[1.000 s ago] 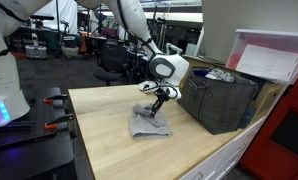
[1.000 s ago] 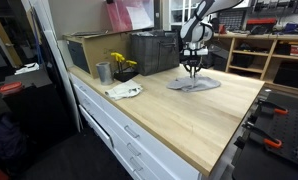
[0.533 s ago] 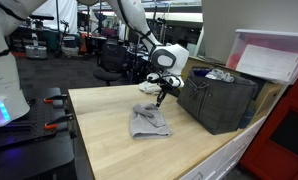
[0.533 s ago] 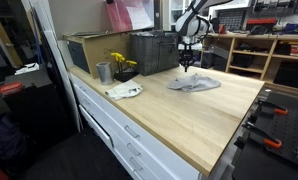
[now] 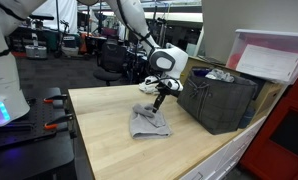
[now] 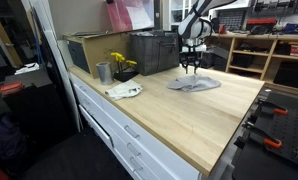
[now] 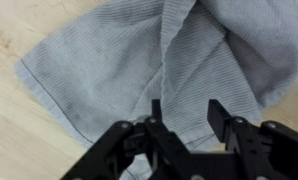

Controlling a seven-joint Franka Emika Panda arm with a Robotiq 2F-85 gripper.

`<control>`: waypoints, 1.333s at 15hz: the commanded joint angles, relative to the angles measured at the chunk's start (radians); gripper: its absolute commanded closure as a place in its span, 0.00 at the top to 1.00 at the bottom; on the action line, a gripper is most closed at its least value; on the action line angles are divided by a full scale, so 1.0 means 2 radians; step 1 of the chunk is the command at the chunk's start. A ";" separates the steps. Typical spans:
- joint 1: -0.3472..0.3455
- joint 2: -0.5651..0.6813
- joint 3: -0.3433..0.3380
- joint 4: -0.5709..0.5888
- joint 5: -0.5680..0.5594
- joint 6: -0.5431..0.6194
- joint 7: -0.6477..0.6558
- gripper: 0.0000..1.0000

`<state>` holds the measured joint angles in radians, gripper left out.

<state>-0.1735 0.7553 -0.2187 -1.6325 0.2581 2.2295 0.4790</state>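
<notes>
Grey ribbed towel point(image 5: 149, 123) is lying crumpled on the pale wood worktop point(image 5: 104, 140), near a dark crate point(image 5: 221, 100). The jaws hang just above it, spread apart with nothing in them. In the wrist view you can see the cloth right through the gap.

Wooden worktop point(image 6: 189, 115), dark crate point(image 5: 221, 100), yellow flowers point(image 6: 120, 63), metal cup point(image 6: 104, 72), white rag point(image 6: 123, 91)
</notes>
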 commanded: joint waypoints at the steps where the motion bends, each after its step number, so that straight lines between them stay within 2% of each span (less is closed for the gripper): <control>1: -0.006 -0.010 0.004 -0.027 0.000 -0.009 -0.005 0.83; 2: -0.005 -0.007 0.005 -0.031 0.001 -0.006 -0.005 0.43; 3: -0.005 -0.005 0.006 -0.033 0.003 -0.004 -0.004 0.47; 4: -0.004 -0.004 0.007 -0.036 0.004 -0.003 -0.002 0.46; 10: -0.002 -0.009 0.007 -0.043 0.004 0.003 -0.001 0.02; 15: 0.015 -0.024 0.008 -0.034 -0.011 0.010 -0.004 0.01; 20: 0.059 -0.041 0.027 0.022 -0.053 0.000 -0.021 0.01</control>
<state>-0.1000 0.7085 -0.1894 -1.6342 0.1995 2.2396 0.4699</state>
